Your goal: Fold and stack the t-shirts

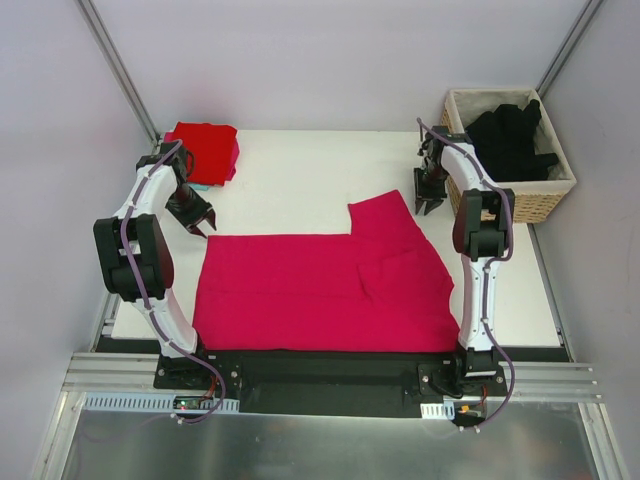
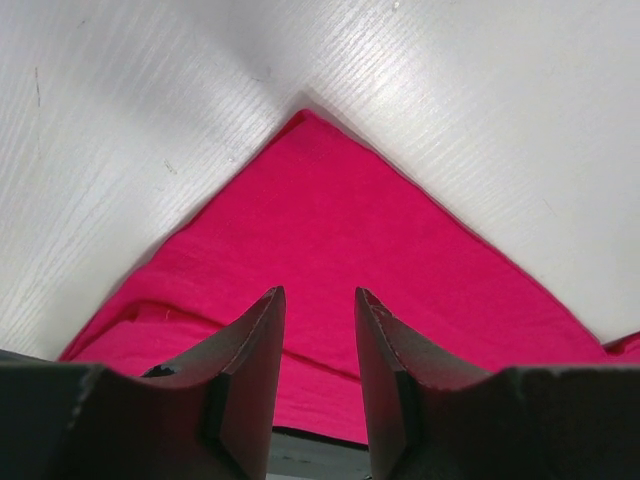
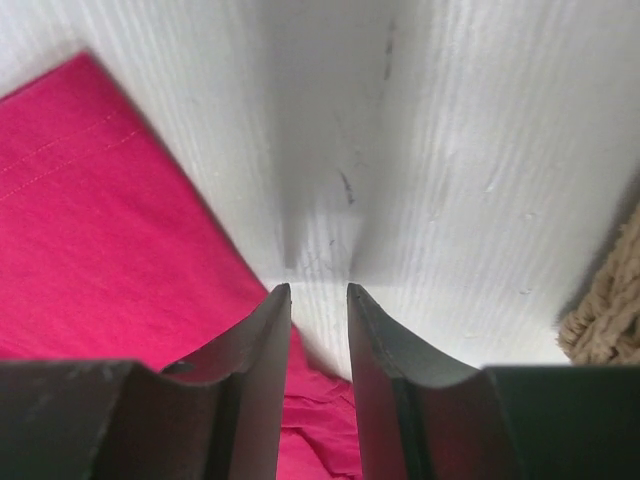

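Magenta-pink t-shirt lies spread out on white table.

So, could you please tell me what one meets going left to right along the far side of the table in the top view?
First the folded red t-shirt → right gripper → wicker basket holding black t-shirts.

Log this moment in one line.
magenta t-shirt spread flat | left gripper open at its corner | right gripper open | red t-shirt folded | black t-shirts in basket
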`<state>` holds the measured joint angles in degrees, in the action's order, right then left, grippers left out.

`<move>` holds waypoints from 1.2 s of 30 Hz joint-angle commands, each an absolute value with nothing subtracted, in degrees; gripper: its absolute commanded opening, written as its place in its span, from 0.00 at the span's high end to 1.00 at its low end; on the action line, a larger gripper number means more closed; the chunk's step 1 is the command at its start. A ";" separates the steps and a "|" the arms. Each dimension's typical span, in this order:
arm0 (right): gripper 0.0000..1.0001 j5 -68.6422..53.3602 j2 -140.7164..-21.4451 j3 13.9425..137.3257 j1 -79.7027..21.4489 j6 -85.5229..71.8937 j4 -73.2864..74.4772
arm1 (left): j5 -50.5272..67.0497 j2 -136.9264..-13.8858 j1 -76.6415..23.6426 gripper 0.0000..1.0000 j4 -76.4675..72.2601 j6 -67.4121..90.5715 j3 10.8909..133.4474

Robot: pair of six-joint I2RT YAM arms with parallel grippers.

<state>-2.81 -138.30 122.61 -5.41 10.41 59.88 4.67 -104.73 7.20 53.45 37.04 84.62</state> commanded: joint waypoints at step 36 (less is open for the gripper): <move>0.68 -16.26 -139.66 122.60 -4.48 9.84 60.47 | 7.03 -102.92 6.77 0.67 55.02 38.76 85.61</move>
<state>-15.92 -139.11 122.41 -3.75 9.06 58.98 6.02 -104.77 7.11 53.36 37.28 85.03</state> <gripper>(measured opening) 0.323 0.330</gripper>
